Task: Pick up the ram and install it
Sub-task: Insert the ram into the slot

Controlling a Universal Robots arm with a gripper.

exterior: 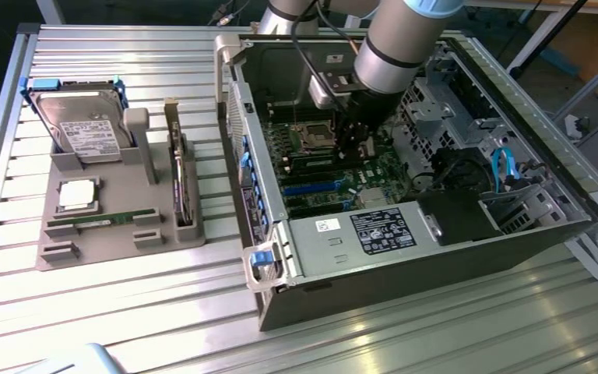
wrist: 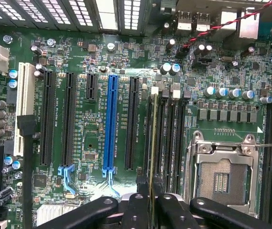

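Wrist view, jaws nearly closed, gripping ram

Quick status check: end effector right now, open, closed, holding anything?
Single end effector: closed, holding the ram edge-on at the memory slots beside the CPU socket.

The long thin green ram stick stands on edge, pinched between the jaws, running along a black memory slot beside the silver processor socket. A matching green ram stick stands on edge in the grey tray.
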